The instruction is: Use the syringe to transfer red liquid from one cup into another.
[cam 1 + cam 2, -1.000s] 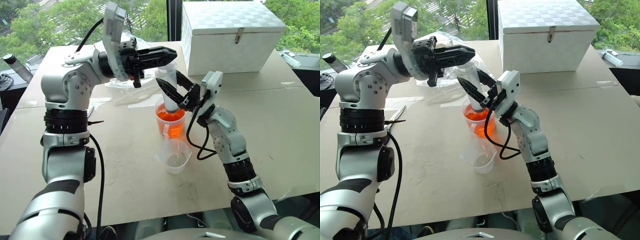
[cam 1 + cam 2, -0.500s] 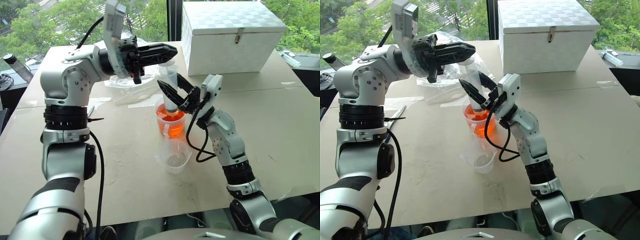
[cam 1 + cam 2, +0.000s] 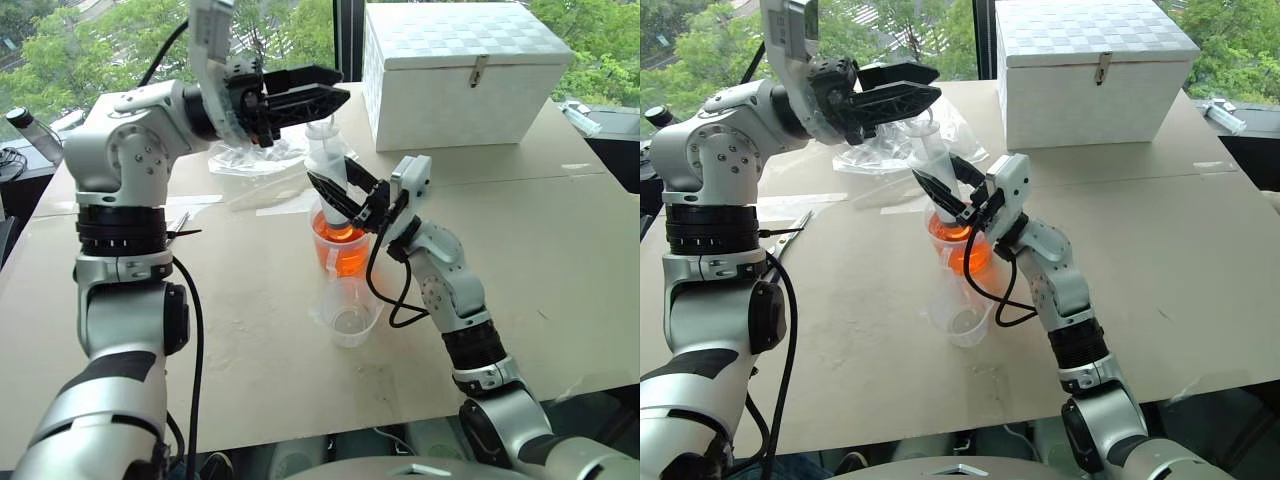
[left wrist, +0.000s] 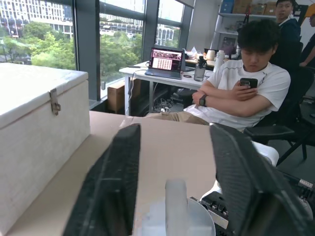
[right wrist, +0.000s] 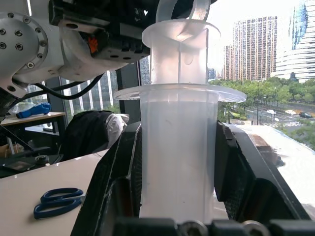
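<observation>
Right claw [image 3: 335,195], frame centre, clamped on syringe [image 3: 331,170] barrel; syringe upright, tip down in tall cup [image 3: 340,245] of red liquid [image 3: 345,250]. Left claw [image 3: 315,93], upper centre, fingers spread apart, gripping nothing, poised just above plunger top. Spouted beaker [image 3: 350,312] just below tall cup, nearly empty, on bench [image 3: 250,340]. White latched box [image 3: 460,70] upper right. Crumpled plastic bag [image 3: 245,155] behind left claw. Seated person with phone [image 4: 246,93] in left wrist view. Blue scissors [image 5: 58,201] in right wrist view
</observation>
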